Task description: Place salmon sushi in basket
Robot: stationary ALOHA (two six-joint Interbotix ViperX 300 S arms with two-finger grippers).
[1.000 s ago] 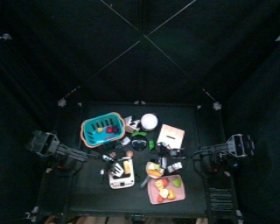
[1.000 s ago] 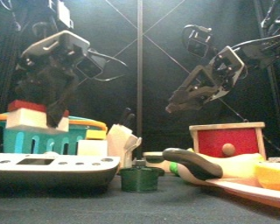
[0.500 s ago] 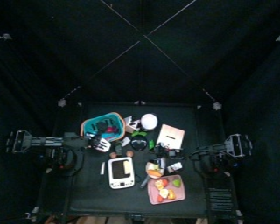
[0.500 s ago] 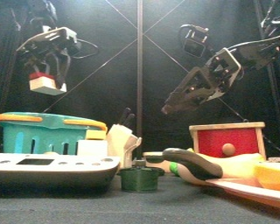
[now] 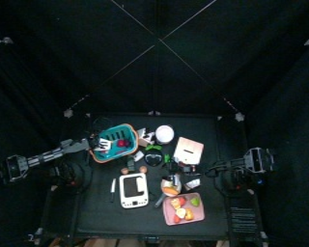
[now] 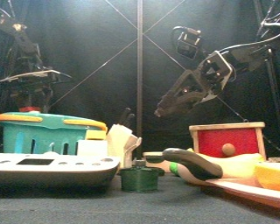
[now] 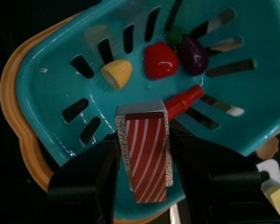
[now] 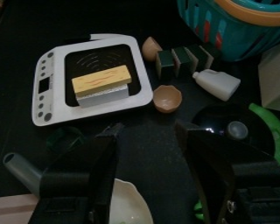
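The salmon sushi (image 7: 145, 144), a red-and-white striped slab on white rice, sits between the jaws of my left gripper (image 7: 150, 171), which is shut on it. It hangs over the inside of the teal basket (image 7: 63, 52), where several small toy foods lie. In the top view the left gripper (image 5: 105, 145) is over the basket (image 5: 119, 132) at the table's back left. In the front view it (image 6: 35, 86) hovers above the basket (image 6: 43, 133). My right gripper (image 8: 154, 188) stands open and holds nothing, above the table's middle right (image 6: 171, 103).
A white tray (image 8: 60, 96) carrying a yellow-topped block lies near the front. Two brown shell halves (image 8: 168, 98), dark sushi pieces (image 8: 184, 59), a white bottle (image 8: 219, 83) and a black lid (image 8: 224, 127) crowd the middle. A red box (image 6: 227, 140) and pink tray (image 5: 183, 207) stand right.
My left gripper lifted the salmon sushi from near the white tray and carried it back and left, over the basket. The right arm barely shifted.
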